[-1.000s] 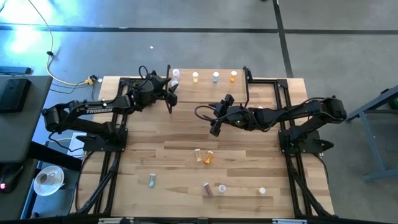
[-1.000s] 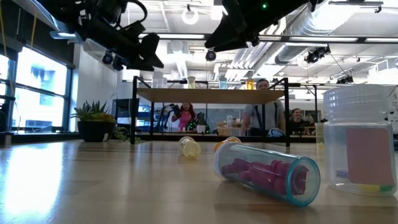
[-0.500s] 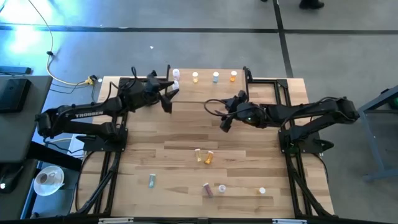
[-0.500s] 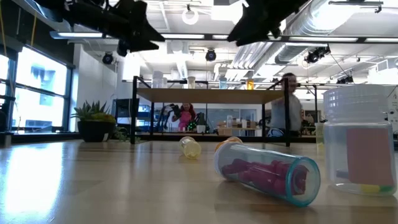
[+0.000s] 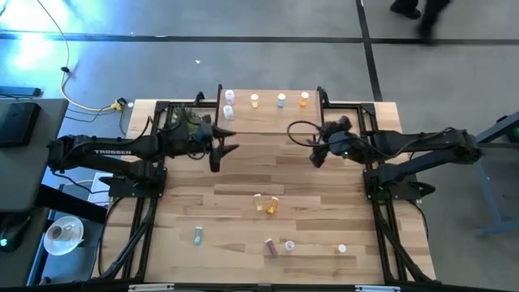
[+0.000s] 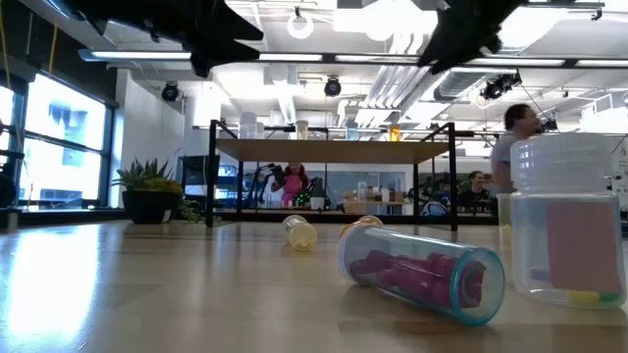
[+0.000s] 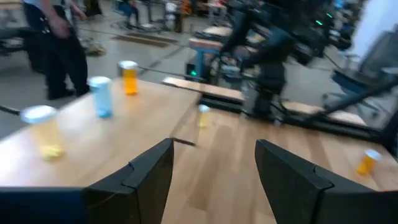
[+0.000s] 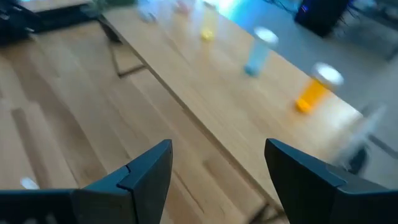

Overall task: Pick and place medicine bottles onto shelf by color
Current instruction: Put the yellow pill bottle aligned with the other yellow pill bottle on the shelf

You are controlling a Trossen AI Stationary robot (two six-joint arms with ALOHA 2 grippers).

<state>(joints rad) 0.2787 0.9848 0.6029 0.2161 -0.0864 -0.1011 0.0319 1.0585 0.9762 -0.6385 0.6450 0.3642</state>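
The shelf stands at the table's far edge, with clear, yellow, blue and orange medicine bottles upright on it. Several more bottles lie on the near half of the table, among them a yellow one, an orange one and a purple one. My left gripper hangs open above the table, just in front of the shelf's left end. My right gripper hangs open in front of the shelf's right end. Neither has anything between its fingers.
A potted plant stands at the far left, beside the shelf. A clear bottle stands upright close to the near edge. Bare wood lies between the shelf and the loose bottles. People move in the room behind the table.
My left gripper has drawn back from the shelf's left end toward the near edge and risen, swinging to point more level. My right gripper has pulled toward the table's right edge and risen. Both stay open and empty. No bottle has moved.
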